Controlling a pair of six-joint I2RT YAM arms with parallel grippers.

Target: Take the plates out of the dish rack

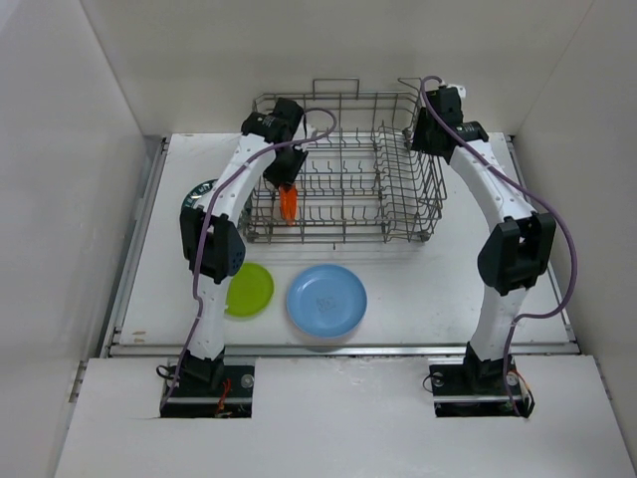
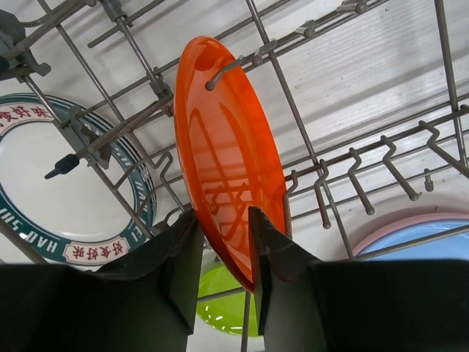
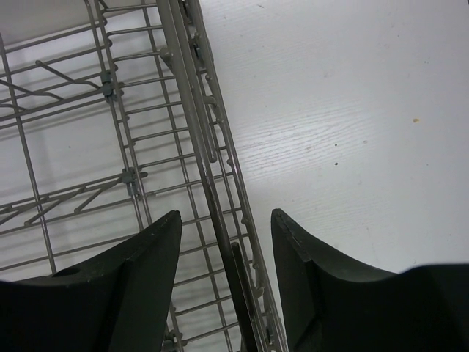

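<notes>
The grey wire dish rack (image 1: 398, 214) stands at the back of the table. A small orange plate (image 1: 289, 206) stands on edge between tines at its left front. My left gripper (image 1: 288, 187) is shut on that plate's upper rim; in the left wrist view the two fingers pinch the orange plate (image 2: 227, 154) from both sides, with the gripper (image 2: 223, 224) among the rack wires (image 2: 294, 110). My right gripper (image 1: 426, 134) is partly shut at the rack's back right; in its wrist view the gripper (image 3: 226, 216) straddles the rack's side wall (image 3: 209, 147).
A green plate (image 1: 249, 289) and a light blue plate (image 1: 326, 299) lie on the table in front of the rack. The blue one shows a pink rim under it (image 2: 410, 224). A white teal-rim plate (image 1: 199, 194) lies left of the rack, partly hidden by my left arm.
</notes>
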